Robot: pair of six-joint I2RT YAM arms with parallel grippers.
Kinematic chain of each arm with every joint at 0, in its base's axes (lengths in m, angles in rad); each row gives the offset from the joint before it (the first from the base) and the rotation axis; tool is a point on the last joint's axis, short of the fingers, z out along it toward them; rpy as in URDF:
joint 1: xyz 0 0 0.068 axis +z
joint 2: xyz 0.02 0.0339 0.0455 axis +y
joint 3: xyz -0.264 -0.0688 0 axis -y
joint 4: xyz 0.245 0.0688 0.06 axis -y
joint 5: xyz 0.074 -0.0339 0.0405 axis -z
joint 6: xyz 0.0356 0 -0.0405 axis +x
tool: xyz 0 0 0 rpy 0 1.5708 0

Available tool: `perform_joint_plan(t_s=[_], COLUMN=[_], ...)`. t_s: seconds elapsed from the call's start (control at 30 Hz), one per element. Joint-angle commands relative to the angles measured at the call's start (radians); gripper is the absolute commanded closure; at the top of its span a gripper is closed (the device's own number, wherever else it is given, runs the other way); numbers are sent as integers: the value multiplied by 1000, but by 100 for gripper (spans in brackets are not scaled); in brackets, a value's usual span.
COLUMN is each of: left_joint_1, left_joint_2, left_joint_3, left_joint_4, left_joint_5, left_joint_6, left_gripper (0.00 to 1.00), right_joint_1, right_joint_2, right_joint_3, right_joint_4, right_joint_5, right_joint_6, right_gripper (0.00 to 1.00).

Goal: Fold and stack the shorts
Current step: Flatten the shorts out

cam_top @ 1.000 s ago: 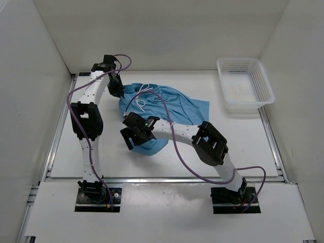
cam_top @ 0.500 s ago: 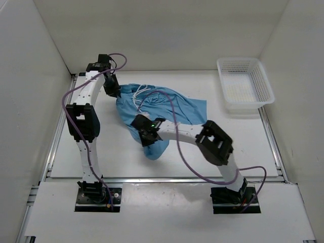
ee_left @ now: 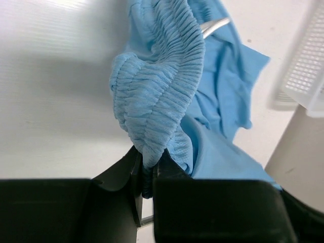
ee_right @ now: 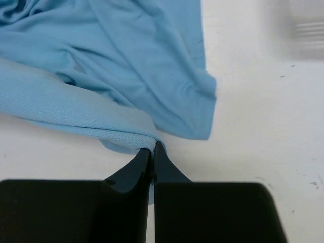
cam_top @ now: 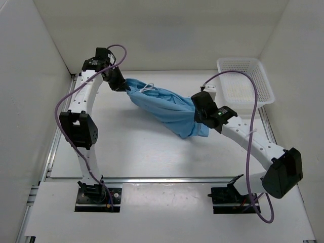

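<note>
The light blue shorts hang stretched between my two grippers above the back half of the table. My left gripper at the back left is shut on the gathered elastic waistband. A white drawstring shows near it. My right gripper toward the right is shut on a thin edge of the fabric, with a leg draping down beside it. In the right wrist view the black fingers pinch the cloth tightly.
A white plastic mesh basket stands at the back right corner, just beyond my right gripper. White walls close the table on the left, back and right. Purple cables loop off both arms.
The right gripper has closed on the shorts' edge near the table's middle and carried it up and to the right. The left gripper has stayed shut on the waistband. The heap is now stretched out.
</note>
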State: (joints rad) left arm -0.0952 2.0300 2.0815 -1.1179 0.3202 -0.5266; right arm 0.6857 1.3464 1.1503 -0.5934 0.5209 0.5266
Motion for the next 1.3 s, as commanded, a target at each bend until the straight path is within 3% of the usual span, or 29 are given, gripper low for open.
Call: perform_joint_plan(t_s=[0.0,0.13,0.17,0.2,0.23,0.27,0.33,0.37,0.43,0.47,0.5,0.57,0.6,0.7,0.73,0.77,0.8,0.83,0.87,0.9,0.93,0.97,1.03,1.1,1.23,1.27], left_joint_1=[-5,-14,-14,-14,-23,-23,-47,-69,-81,-81,-81,-81,-81,-81,-81,-81,-95,-106,-145,-170,-198,-225,-293,-320,-331,-331], left_joint_2=[-178,-407,-450,-490,-549,-566,-553,-535,-486,-476,-476,-476,-488,-537,-554,-586,-599,-608,-617,-617,-617,-591,-565,-513,-392,-348], left_joint_3=[-16,-465,-542,-613,-730,-768,-787,-761,-715,-675,-664,-664,-676,-780,-817,-855,-929,-964,-1021,-1041,-1054,-1063,-1063,-1063,-1048,-1037], left_joint_4=[53,122,135,144,154,176,176,176,167,167,156,147,147,138,148,148,173,187,202,214,224,237,251,283,333,345], left_joint_5=[-15,-67,-107,-116,-116,-87,-87,-111,-122,-133,-156,-182,-208,-234,-234,-234,-198,-179,-162,-162,-162,-162,-177,-204,-230,-230], left_joint_6=[-42,-62,-62,-72,-72,-72,-72,-72,-58,-44,-32,-21,-21,-10,-10,-10,-10,-19,-19,-19,-33,-33,-58,-70,-70,-70], left_gripper=[90,89,82,67,31,19,9,7,9,17,42,79,90,90,90,88,78,64,33,20,8,0,0,0,0,7], right_joint_1=[-35,20,40,69,83,83,83,83,83,69,69,69,69,60,60,48,48,35,14,0,-14,-43,-95,-138,-277,-300], right_joint_2=[-27,-121,-162,-180,-197,-225,-236,-246,-219,-205,-193,-184,-184,-207,-234,-246,-263,-301,-325,-370,-395,-418,-481,-530,-561,-561], right_joint_3=[40,-67,-128,-158,-185,-237,-268,-259,-204,-175,-120,-86,-86,-132,-185,-217,-256,-341,-387,-435,-480,-554,-621,-650,-721,-744], right_joint_4=[-62,-95,-117,-141,-184,-201,-213,-213,-213,-213,-229,-247,-247,-247,-247,-214,-192,-165,-95,-57,-22,25,40,40,61,90], right_joint_5=[65,131,149,160,174,174,183,197,211,199,186,125,93,-16,-98,-151,-203,-253,-359,-407,-447,-478,-527,-551,-614,-627], right_joint_6=[-85,-56,-33,-2,60,91,140,141,141,141,141,160,173,269,300,359,387,418,474,505,533,580,610,645,690,690], right_gripper=[100,100,100,100,93,71,58,34,25,25,25,33,52,83,87,90,90,90,88,78,77,59,36,22,18,18])
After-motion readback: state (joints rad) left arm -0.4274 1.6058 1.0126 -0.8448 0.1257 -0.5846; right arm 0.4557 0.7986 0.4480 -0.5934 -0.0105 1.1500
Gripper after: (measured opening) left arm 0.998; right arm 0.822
